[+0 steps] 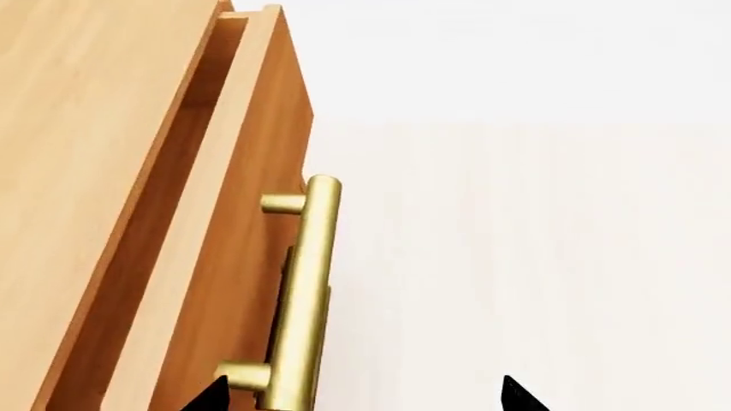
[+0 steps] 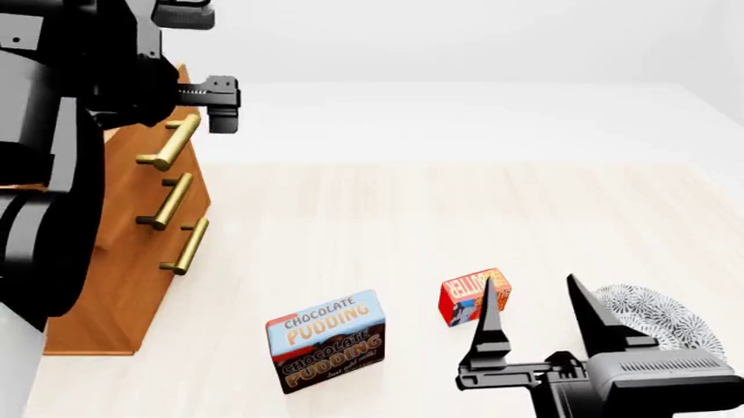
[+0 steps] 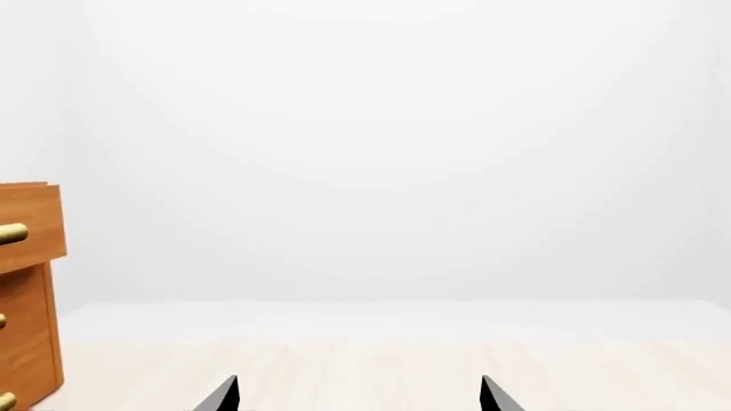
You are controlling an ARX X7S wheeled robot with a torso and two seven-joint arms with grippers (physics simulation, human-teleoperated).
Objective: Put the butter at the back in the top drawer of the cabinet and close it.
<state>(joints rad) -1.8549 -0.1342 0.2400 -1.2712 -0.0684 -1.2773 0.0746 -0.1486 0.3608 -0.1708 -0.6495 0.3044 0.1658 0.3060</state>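
Pale wood floor [image 2: 465,209] under a white backdrop, cabinet [image 2: 128,287] at the left arm's side.

Left gripper [image 2: 223,104] level with the top drawer [image 1: 246,171], jaws spread, nothing held, fingertips straddling the brass handle [image 1: 306,291]; drawer pulled slightly out, gap visible behind its front. Right gripper [image 2: 541,318] low over the floor, jaws wide apart, empty. Butter [image 2: 475,296] on the floor just beyond the right gripper's inner finger; pudding box [image 2: 326,341] further toward the cabinet; patterned plate [image 2: 651,318] beside the outer finger.

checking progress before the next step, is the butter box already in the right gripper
No, the butter lies on the floor beside the pudding box, and the right gripper is open and holds nothing.
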